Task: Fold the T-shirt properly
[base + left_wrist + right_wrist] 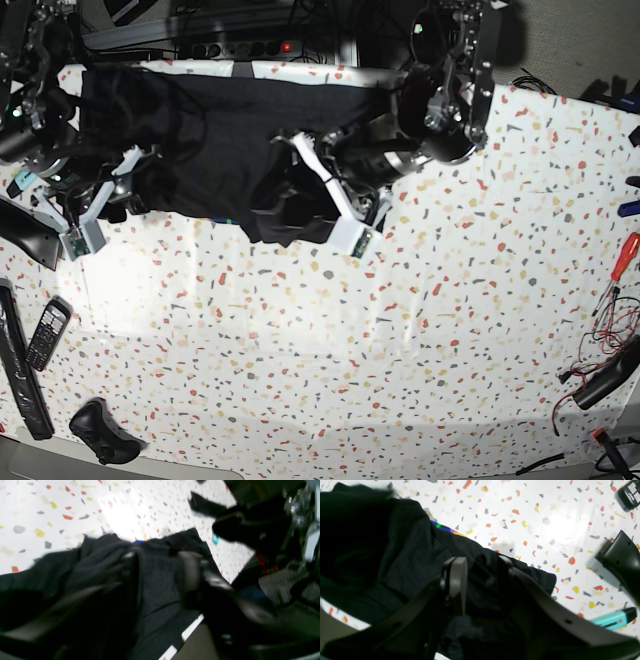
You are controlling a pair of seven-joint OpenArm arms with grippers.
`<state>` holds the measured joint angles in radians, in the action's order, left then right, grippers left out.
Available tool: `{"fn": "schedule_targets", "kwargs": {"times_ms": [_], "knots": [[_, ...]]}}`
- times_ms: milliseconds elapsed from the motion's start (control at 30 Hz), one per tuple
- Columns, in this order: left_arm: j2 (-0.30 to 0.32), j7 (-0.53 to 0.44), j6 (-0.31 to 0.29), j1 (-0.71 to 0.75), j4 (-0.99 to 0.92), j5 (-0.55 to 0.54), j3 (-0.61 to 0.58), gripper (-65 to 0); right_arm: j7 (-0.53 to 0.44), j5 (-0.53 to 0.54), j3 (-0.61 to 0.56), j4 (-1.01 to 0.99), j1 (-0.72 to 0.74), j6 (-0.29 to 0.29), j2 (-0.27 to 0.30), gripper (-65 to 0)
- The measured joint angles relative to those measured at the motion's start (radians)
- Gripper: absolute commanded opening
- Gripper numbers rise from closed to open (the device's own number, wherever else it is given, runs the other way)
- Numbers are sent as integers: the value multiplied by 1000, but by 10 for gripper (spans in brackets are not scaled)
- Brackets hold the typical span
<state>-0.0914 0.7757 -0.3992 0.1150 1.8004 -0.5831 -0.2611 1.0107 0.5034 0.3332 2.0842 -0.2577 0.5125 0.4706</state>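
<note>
In the left wrist view we see the left gripper [160, 562] with fingers partly open over the large black fabric T-shirt [160, 590], though blur makes contact hard to judge. In the right wrist view the right gripper [480, 567] is partly open over it. From the base view the T-shirt lies bunched at the far edge of the white speckled table [400, 350], so we think most folding is left.

You get one readable mark: white letters "JVC" on the black remote [630, 492] at the top right corner of the right wrist view, lying on the speckled table [545, 525]. You can't read the keys on the black remote [47, 334] in the base view, too small. The T-shirt [415, 555] shows a strip of rainbow print, no letters. The teal marker [611, 620] bears a dark mark, unreadable.
</note>
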Motion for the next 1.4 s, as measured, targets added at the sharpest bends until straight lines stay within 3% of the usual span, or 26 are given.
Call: {"fn": "schedule_targets", "kwargs": {"times_ms": [67,200,367,533,733,833,933,1067,1233,1400], "knots": [[0,1,0,-8,-2,0,-19,-377,0,1,0,0,-1,0,-22,-449],[0,-6,-71,-16,-2,-3,-39,-377,-24,70,0,0,0,-1,-48,-449],[13,68,-114,-44,14,-3,-1,-377,-34,172,0,0,0,3,-72,-449],[85,66,-125,-39,59,-3,123,-384,-31,319,0,0,6,120,-114,-449],[191,82,-124,-6,61,0,262,-385,-17,422,-2,0,65,158,-191,-451],[216,77,-124,46,61,0,280,-404,-16,411,-66,0,95,159,-218,-451],[225,39,-128,89,61,0,278,-405,-15,311,-193,0,120,159,-235,-451],[225,33,-128,119,61,111,278,-405,-15,176,-367,0,158,158,-248,-451],[225,32,-125,148,61,188,279,-405,-14,4,-474,-1,164,130,-280,-452],[225,16,-127,164,61,188,278,-405,18,-51,-546,-91,163,115,-280,-490]]}}
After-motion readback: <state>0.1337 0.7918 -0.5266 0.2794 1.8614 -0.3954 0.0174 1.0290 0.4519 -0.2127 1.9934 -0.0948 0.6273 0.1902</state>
